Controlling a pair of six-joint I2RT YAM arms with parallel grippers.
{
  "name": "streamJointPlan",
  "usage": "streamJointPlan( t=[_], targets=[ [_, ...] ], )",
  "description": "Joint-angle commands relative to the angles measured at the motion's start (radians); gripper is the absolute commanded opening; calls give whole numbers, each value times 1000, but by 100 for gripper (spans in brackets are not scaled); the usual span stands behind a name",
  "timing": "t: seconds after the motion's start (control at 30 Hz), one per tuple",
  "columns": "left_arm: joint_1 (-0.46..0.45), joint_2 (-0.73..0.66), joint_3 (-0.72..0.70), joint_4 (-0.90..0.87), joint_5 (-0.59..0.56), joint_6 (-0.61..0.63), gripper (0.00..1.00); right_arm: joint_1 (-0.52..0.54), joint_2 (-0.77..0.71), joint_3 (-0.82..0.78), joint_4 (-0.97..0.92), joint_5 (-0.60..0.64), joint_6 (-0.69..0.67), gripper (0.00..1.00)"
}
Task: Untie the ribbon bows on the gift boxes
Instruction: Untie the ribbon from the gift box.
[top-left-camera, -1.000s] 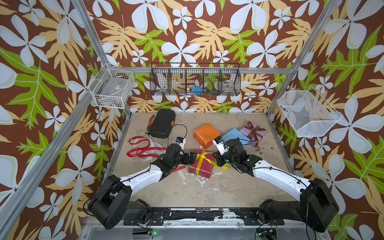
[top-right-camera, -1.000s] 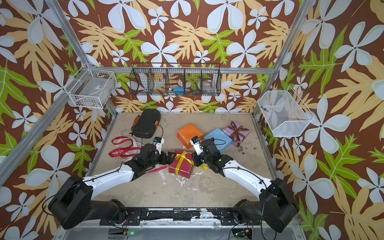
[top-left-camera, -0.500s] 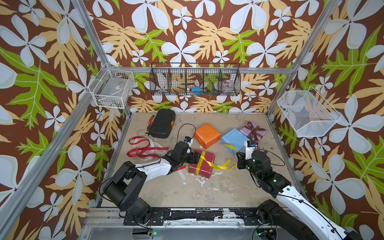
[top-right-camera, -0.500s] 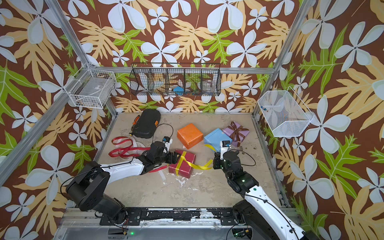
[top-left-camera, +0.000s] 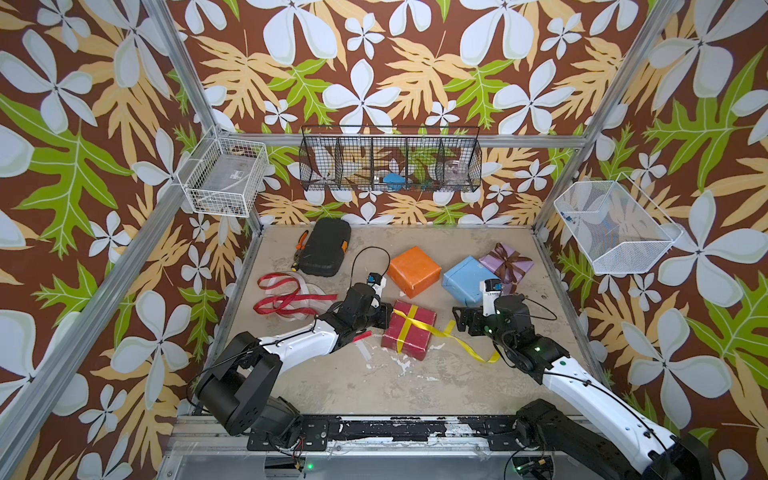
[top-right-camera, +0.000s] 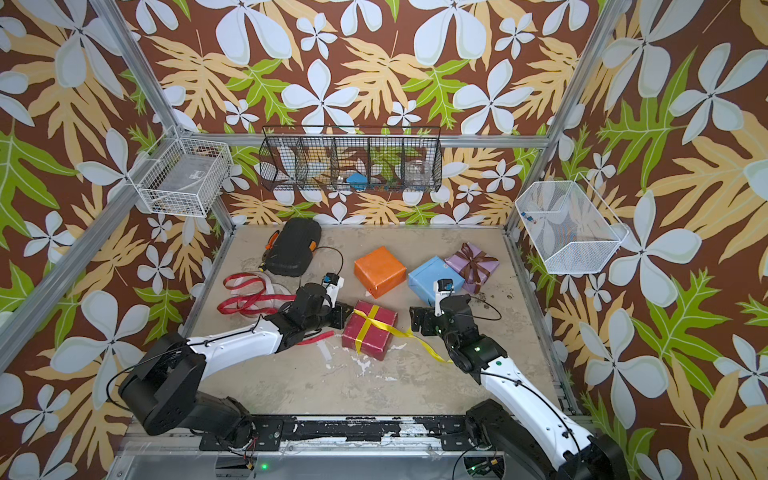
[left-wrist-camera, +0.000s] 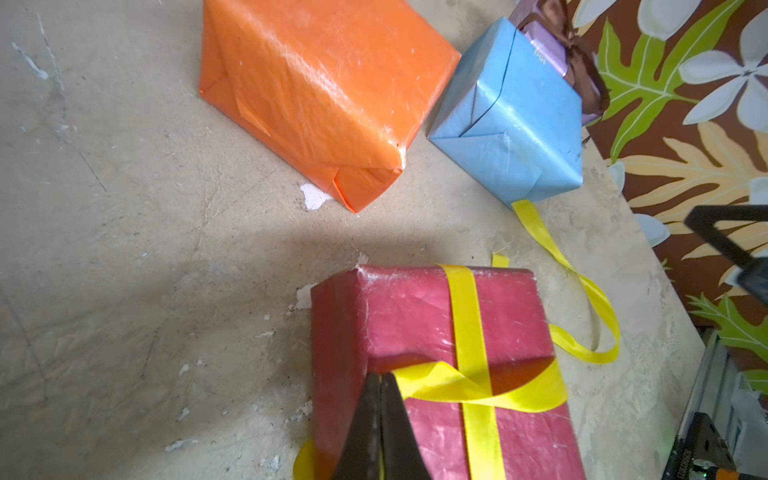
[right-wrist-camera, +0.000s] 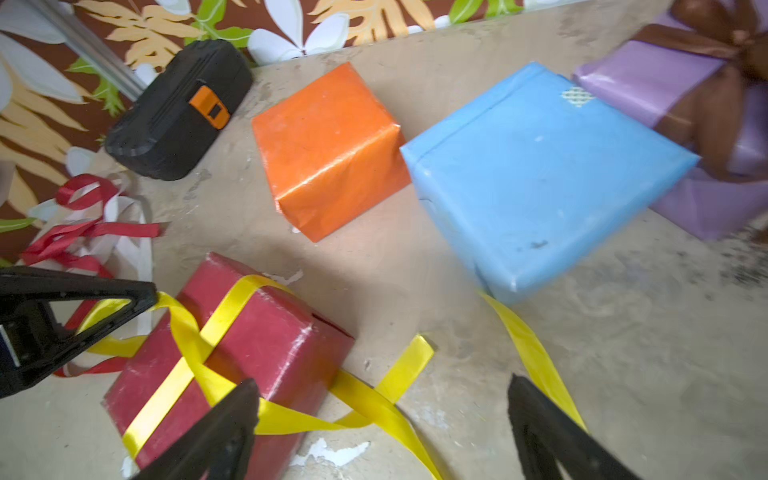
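While the left gripper (left-wrist-camera: 380, 384) pinches the limp, slippery yellow ribbon (left-wrist-camera: 465, 316) at the dark red box (left-wrist-camera: 399, 316), the right gripper (right-wrist-camera: 382, 399) gapes empty, and the loose tail suits grasping

A scuffed beige desk (top-left-camera: 316, 374) fills the lower middle of both top views. At its upper left lies a black tool case (top-left-camera: 325, 247), with pliers (top-left-camera: 300, 245) beside it. Loose red ribbon (top-left-camera: 286, 298) and white ribbon (top-left-camera: 309, 291) sit at left. An orange box (top-left-camera: 414, 271), light blue box (top-left-camera: 465, 279) and lilac box (top-left-camera: 506, 263) line the upper right. A dark red box (top-left-camera: 409, 328) sits centre, its yellow ribbon (top-left-camera: 465, 343) trailing right.
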Motion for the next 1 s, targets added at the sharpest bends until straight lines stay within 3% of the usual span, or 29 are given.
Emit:
streamJointPlan(
  t=[0.0,0.17,0.2,0.23,0.33,0.37,0.57,0.67,0.73,0.87,0.93,0.97],
  targets=[
    [12,-42,-16,-4,-100,-30,3,2,68,27,75,-121,-28,81],
    [165,-107,-134,72,-114,-137,4,6,187,82,95,-179,-73,79],
    [195,-118,-157,91,-116,-154,9,8,208,99,89,-190,-76,79],
    [215,-124,-175,101,-126,-174,21,7,221,110,93,-211,-81,78],
    [255,-130,-209,134,-108,-220,43,9,255,118,130,-263,-78,78],
    [260,-125,-216,141,-104,-231,47,8,269,124,136,-268,-78,78],
    [297,-118,-270,135,-77,-299,48,8,364,177,128,-291,-116,73],
    [297,-169,-309,197,64,-326,48,10,389,204,124,-349,-134,67],
    [289,-205,-302,186,138,-344,53,26,393,218,104,-378,-156,64],
    [220,-308,-333,179,172,-390,70,115,400,248,21,-286,-204,61],
    [184,-348,-363,175,161,-418,99,164,411,259,0,-255,-238,60],
    [175,-362,-385,177,161,-442,100,192,419,264,-7,-218,-255,61]
  ],
)
